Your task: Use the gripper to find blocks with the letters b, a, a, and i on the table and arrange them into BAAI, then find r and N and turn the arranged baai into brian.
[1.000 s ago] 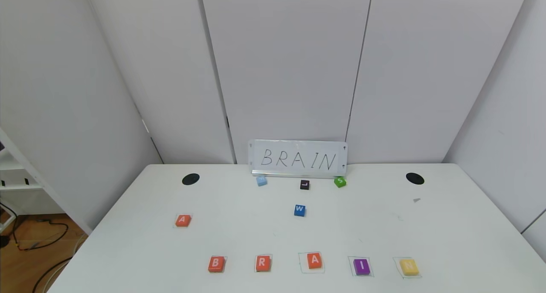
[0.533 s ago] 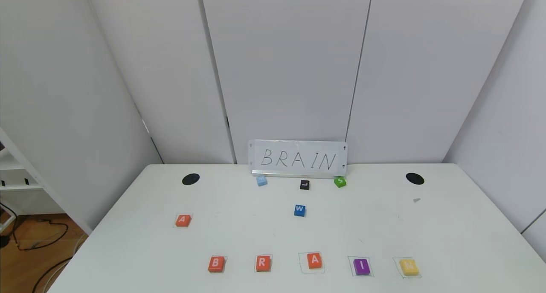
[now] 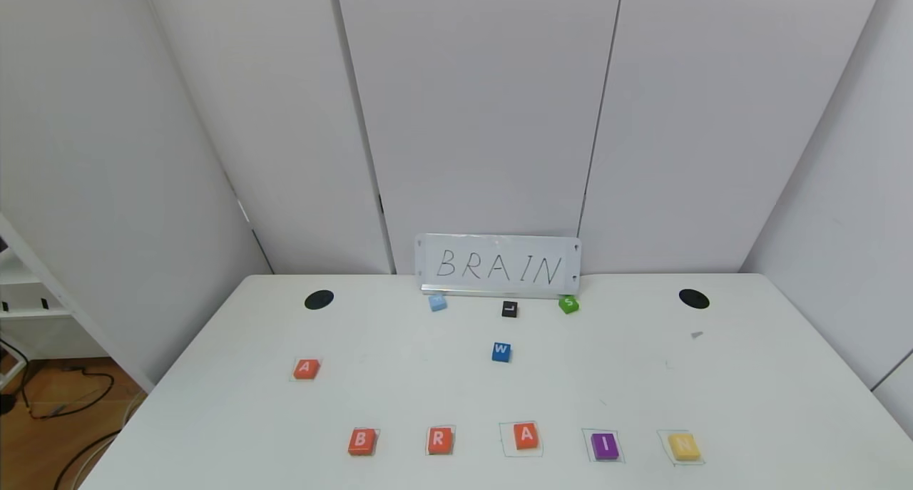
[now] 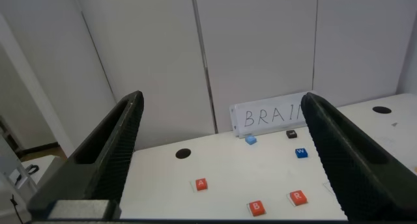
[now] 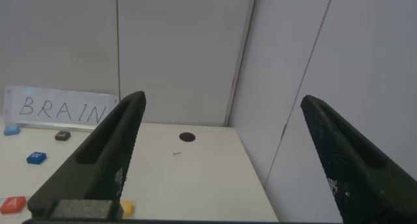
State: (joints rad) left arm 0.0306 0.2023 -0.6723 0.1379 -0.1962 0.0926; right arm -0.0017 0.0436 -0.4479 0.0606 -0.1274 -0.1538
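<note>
1. Along the near edge of the table point(image 3: 749, 376), five blocks were laid in pen-drawn squares: B point(image 3: 361, 441), R point(image 3: 439, 440), A point(image 3: 526, 436), I point(image 3: 605, 446), N point(image 3: 683, 446).
2. Both grippers, left gripper point(image 4: 218, 159) and right gripper point(image 5: 221, 159), were held raised and released, well apart from the row, grasping nothing.
3. A spare A point(image 3: 306, 369), a W block point(image 3: 501, 351) and a sign point(image 3: 498, 264) were seen beyond.

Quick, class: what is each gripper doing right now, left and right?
Left gripper: open, holding nothing, raised off the table.
Right gripper: open, holding nothing, raised too.
</note>
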